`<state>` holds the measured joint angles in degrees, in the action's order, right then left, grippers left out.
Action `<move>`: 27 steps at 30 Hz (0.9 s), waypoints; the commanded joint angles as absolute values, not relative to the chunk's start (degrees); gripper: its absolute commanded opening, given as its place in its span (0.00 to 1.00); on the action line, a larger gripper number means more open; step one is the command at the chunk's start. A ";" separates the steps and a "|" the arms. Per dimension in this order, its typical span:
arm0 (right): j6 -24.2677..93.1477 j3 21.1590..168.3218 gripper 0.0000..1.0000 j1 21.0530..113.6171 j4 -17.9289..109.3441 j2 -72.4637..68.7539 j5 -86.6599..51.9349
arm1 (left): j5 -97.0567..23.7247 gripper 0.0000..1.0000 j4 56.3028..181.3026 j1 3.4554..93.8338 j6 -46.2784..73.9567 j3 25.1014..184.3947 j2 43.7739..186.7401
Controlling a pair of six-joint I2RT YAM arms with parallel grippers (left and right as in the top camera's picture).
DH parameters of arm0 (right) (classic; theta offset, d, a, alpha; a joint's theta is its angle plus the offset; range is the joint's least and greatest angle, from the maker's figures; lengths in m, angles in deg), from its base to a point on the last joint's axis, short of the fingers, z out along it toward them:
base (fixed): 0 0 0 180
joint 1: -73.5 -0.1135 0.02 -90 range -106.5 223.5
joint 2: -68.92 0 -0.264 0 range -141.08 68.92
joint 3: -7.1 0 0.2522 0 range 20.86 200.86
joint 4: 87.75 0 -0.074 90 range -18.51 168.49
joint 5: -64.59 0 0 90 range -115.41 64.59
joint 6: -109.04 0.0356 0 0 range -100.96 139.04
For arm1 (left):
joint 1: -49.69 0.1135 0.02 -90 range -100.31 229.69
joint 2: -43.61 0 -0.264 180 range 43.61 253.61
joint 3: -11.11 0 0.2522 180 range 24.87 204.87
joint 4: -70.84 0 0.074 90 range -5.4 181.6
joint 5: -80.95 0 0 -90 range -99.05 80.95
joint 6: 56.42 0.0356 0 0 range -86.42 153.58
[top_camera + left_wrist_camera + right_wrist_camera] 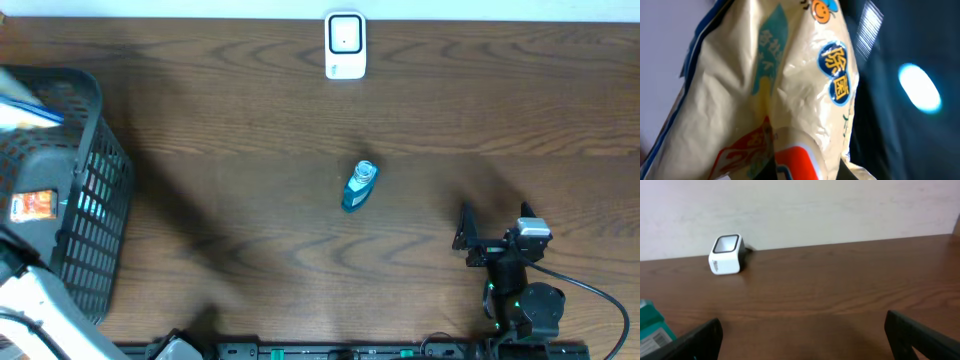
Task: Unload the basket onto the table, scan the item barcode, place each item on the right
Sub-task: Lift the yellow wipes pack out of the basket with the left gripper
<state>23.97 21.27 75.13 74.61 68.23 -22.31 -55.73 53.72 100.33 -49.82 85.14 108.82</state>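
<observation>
Packet (pixel 790 100) — crinkled glossy cream plastic; scanner (pixel 345 45) — white rounded block.

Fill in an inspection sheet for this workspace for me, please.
Surface: brown wooden table, no spills seen.
Job's things: white box-shaped barcode scanner upright at the far edge; blue plastic bottle standing mid-table; cream printed plastic packet filling the left wrist view.
Clutter: black mesh basket at the table's left end.
Tools: right tool open and empty, above the table; left tool shut on the packet, its fingertips just visible.
Cables: black cable looping at the front right.
Surroundings: pale wall behind the table.
</observation>
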 commanded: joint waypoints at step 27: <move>23.23 21.18 0.99 74.62 74.39 68.43 -22.49 | -95.83 0.07 40.78 70.43 -28.71 82.93 108.89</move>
<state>23.97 21.27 75.13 74.59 68.23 -22.31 -93.47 41.07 71.65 -31.02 84.01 107.97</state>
